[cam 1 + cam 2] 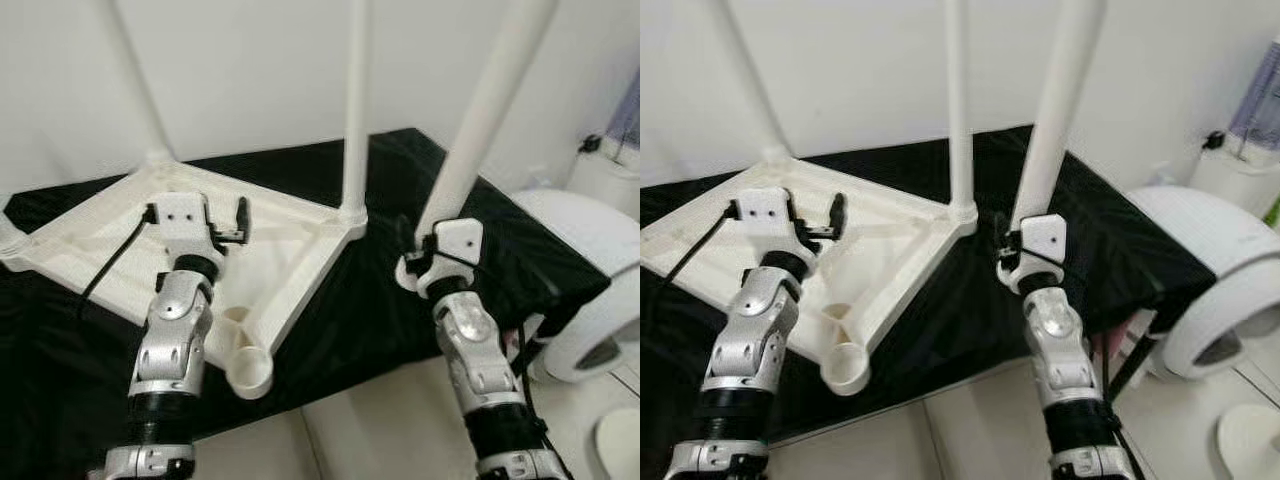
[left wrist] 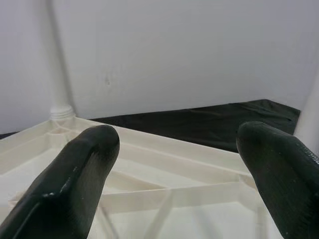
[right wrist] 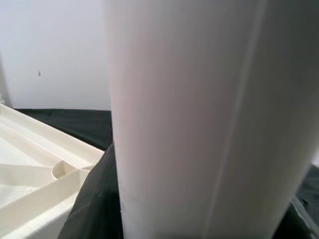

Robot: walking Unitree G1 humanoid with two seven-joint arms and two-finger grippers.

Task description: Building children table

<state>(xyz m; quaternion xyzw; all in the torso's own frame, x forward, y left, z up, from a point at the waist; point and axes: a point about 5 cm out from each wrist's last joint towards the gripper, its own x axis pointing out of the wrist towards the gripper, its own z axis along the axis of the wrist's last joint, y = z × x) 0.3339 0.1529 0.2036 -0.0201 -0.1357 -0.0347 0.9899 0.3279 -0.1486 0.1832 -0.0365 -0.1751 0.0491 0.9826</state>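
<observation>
A white table top lies upside down on a black cloth. Legs stand in its far left corner and its right corner. The near corner socket is an empty ring. My left gripper hovers open just over the ribbed underside, with nothing between its fingers. My right gripper is shut on a loose white leg, holding it by its lower end, upright and leaning right, over the cloth to the right of the table top. Up close, the leg stands between the right fingers.
A white wall rises close behind the cloth. A large rounded white object and a white container stand at the right. Pale floor tiles lie in front of the cloth's near edge.
</observation>
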